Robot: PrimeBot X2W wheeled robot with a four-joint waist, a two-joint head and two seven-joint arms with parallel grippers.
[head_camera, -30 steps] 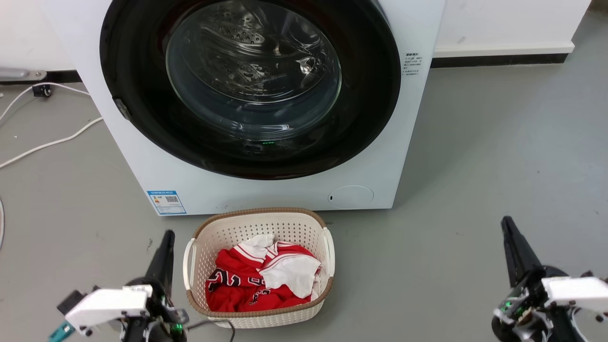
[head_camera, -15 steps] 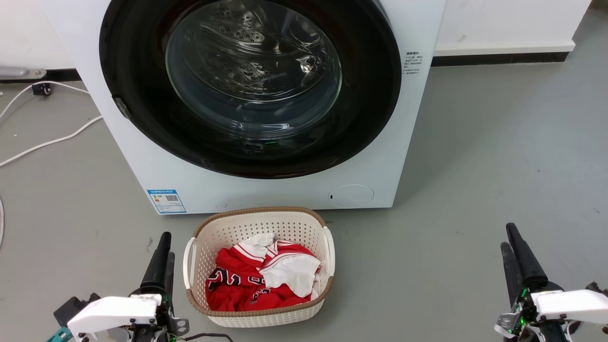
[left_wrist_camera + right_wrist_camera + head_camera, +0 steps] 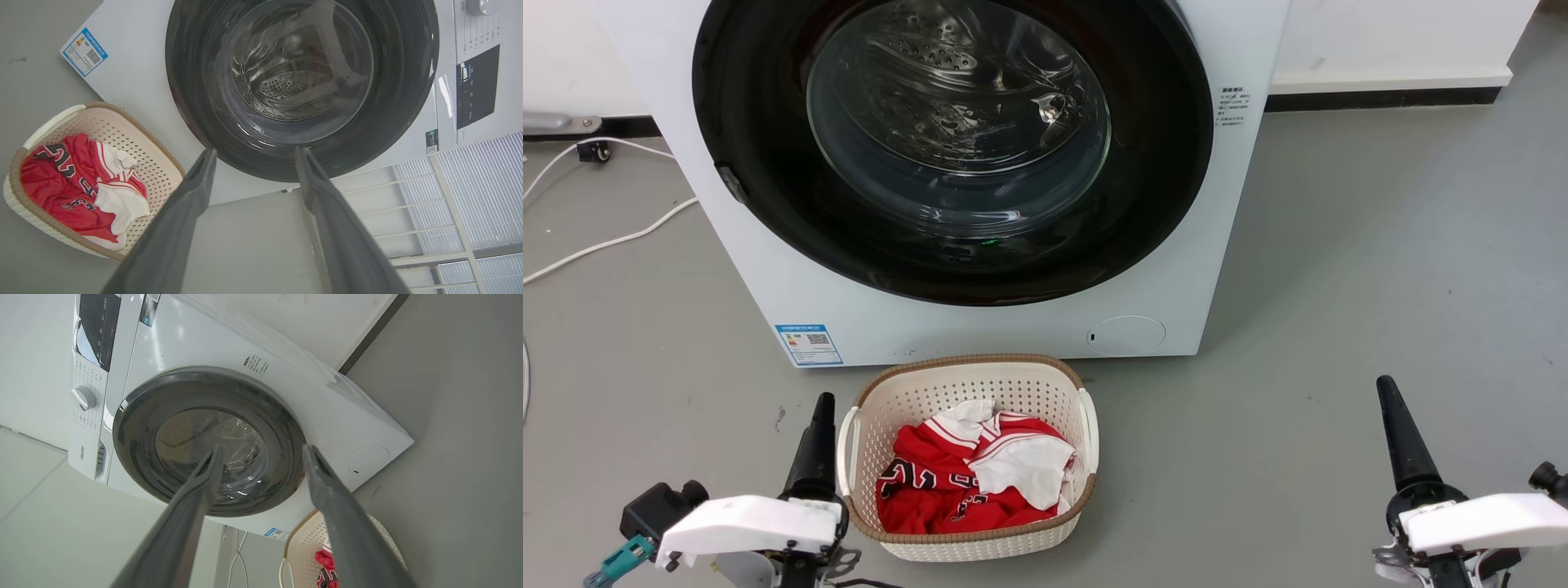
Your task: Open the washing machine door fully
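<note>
Status: the washing machine door (image 3: 956, 155) sits shut, flush w/ the white machine front (image 3: 980, 331), so none of the opening is done yet.

We have both arms low and back, well apart from the door. The left gripper (image 3: 823, 404) is just beside the laundry basket (image 3: 968, 363), and the right gripper (image 3: 1384, 388) is out over bare floor (image 3: 1298, 286) on the other side. We read this as a ready pose. It keeps us off the basket, which stands right in front of the machine w/ red-and-white clothes (image 3: 931, 482) in it. Any reach has to go over or round that.

In the left wrist view our fingers (image 3: 192, 196) stand spread, w/ nothing btw them and the door seen through the gap. It's the same in the right wrist view: fingers (image 3: 327, 486) apart and holding nothing. That makes sense, since a rim or handle has to fit in btw them first.

A small grey tab (image 3: 733, 186) on the door's left rim looks like the pull spot, so prob. the left gripper is the one to go in. We can't make out the hinge side. The black rim is glossy and prob. slippery, so we'd want a hooking grip, not a pinch.
</note>
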